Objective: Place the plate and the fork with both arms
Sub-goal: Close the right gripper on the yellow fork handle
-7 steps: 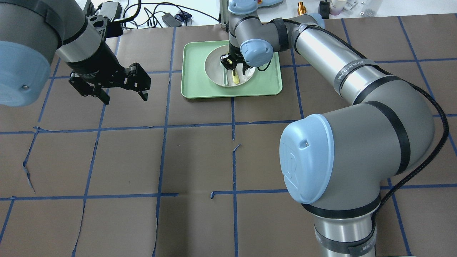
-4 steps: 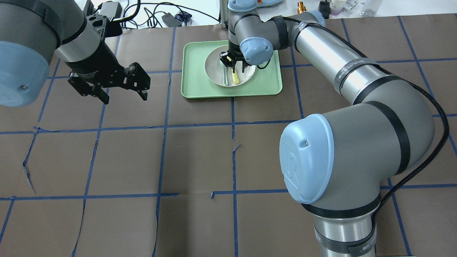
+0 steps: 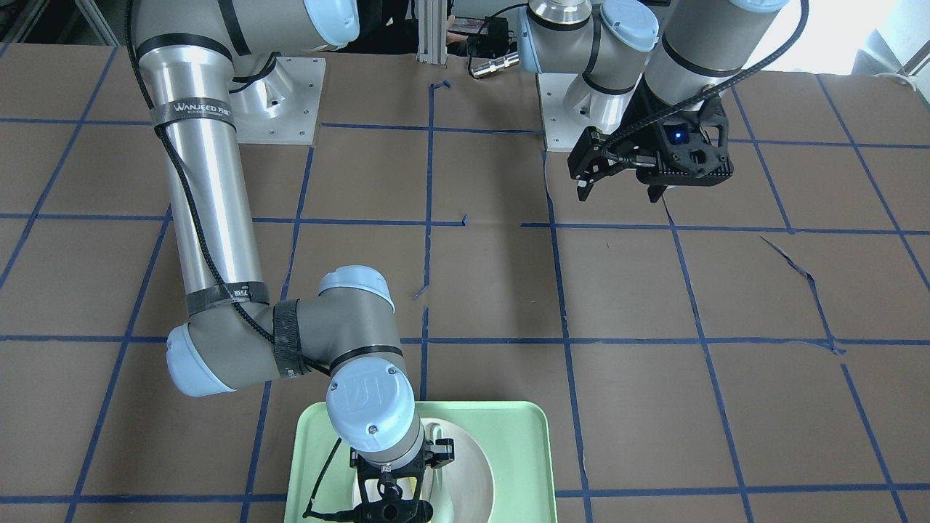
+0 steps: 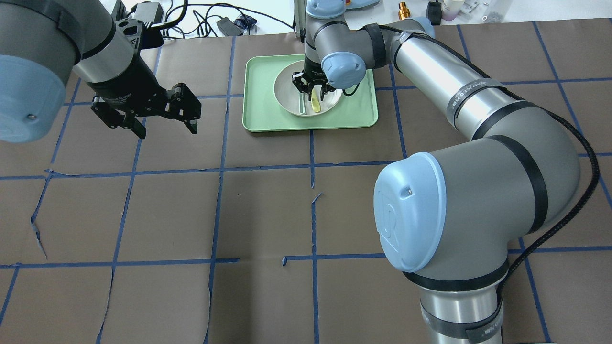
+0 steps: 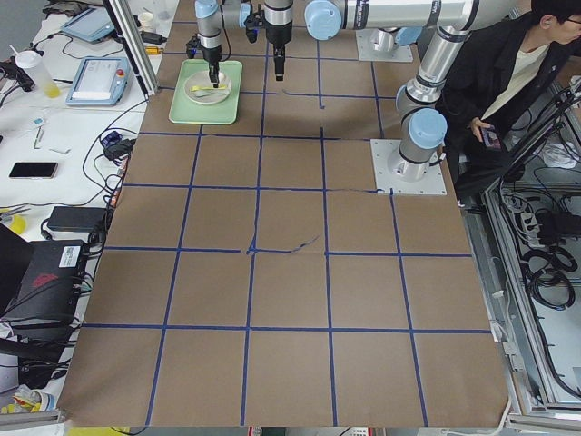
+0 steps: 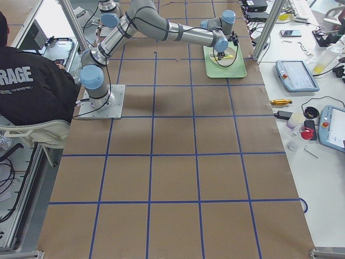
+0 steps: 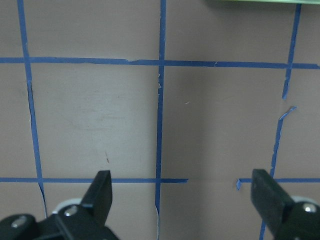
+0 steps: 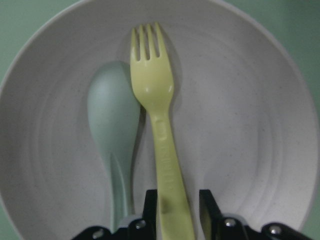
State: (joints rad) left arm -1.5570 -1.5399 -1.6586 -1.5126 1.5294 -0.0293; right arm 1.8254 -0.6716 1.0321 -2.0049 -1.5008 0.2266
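Observation:
The off-white plate point(image 4: 286, 91) sits in a mint-green tray point(image 4: 258, 117) at the far middle of the table. The yellow fork point(image 8: 156, 95) lies in the plate point(image 8: 245, 110), tines away from my wrist. My right gripper point(image 8: 177, 202) is down in the plate, its fingers closed in on both sides of the fork's handle. In the overhead view the right gripper point(image 4: 311, 91) hides the tines; the fork's point(image 4: 316, 102) handle end shows. My left gripper point(image 4: 167, 133) is open and empty above bare table, left of the tray; it also shows in the front view point(image 3: 617, 195) and in its wrist view point(image 7: 182, 200).
A pale grey-green spoon point(image 8: 114, 115) lies in the plate, touching the fork's left side. The table is brown paper with blue tape lines, some torn. Cables and small tools lie beyond the table's far edge point(image 4: 220, 24). A person point(image 5: 517, 64) sits beside the robot's base.
The right gripper has narrowed around the fork's handle, and the fork's visible end has not moved in the plate. The left arm has hardly moved.

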